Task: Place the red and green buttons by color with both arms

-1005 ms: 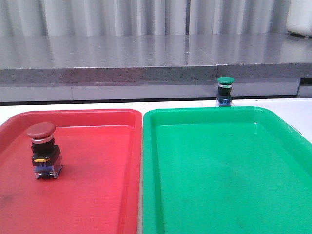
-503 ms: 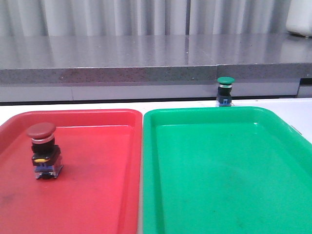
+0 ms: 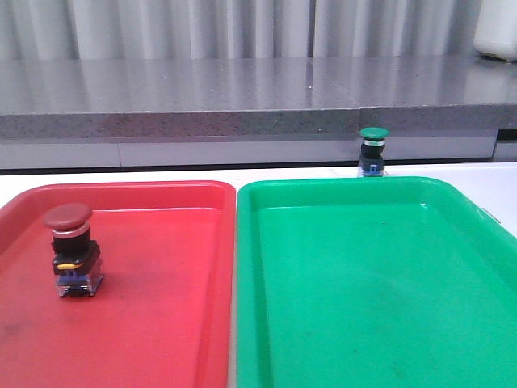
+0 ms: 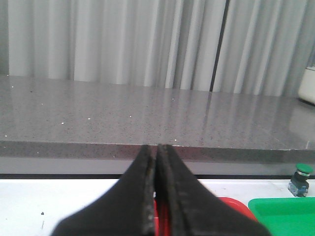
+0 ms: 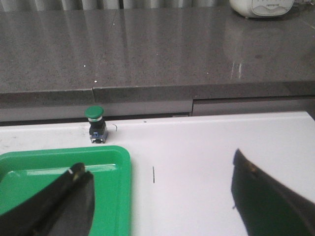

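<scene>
The red button stands upright inside the red tray, near its left side. On the white table just behind the green tray stands the green button, also seen small in the left wrist view and in the right wrist view. Neither gripper shows in the front view. My left gripper is shut with nothing between its fingers, held back on the red tray's near side. My right gripper is wide open and empty, over the green tray's right rim, well short of the green button.
A grey stone ledge runs along the back of the white table. A white appliance sits on the ledge at the far right. Curtains hang behind.
</scene>
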You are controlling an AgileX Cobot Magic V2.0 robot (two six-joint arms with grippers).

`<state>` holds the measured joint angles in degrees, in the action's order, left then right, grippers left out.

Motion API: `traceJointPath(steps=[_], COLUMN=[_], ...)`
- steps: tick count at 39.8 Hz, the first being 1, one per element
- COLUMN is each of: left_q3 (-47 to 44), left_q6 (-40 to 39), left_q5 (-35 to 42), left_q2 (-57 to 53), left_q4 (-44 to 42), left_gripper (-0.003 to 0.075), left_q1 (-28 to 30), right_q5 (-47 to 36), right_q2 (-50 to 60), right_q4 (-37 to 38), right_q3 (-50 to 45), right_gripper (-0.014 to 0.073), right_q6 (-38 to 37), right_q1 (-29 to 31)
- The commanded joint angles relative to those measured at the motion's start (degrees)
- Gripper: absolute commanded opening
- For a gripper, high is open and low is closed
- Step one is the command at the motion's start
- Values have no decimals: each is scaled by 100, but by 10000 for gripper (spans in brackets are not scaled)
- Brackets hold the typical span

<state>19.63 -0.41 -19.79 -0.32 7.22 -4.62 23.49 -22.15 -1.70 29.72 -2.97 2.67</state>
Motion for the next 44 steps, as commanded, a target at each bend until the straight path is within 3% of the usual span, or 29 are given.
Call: traceJointPath(steps=[1, 8, 18, 26, 44], left_q3=[136, 136, 136, 136, 136], left_q6=[-51, -51, -51, -51, -51], left_q5=[494, 494, 494, 494, 494], left_q2=[-77, -77, -77, -77, -77], left_q4=[65, 65, 65, 65, 65], left_gripper=[-20, -20, -20, -20, -20], left_q1=[-6, -6, -6, -6, -6], right_q5=[-617, -999, -1748, -1400, -232], right_q2=[-80, -305, -2260, -4004, -7096], right_q4=[7, -21, -21, -21, -21], right_q3=[207, 213, 791, 1818, 4357], right_gripper=[590, 590, 590, 590, 590], right_q6=[16, 16, 16, 16, 11], right_q1=[-9, -9, -9, -90, -1267])
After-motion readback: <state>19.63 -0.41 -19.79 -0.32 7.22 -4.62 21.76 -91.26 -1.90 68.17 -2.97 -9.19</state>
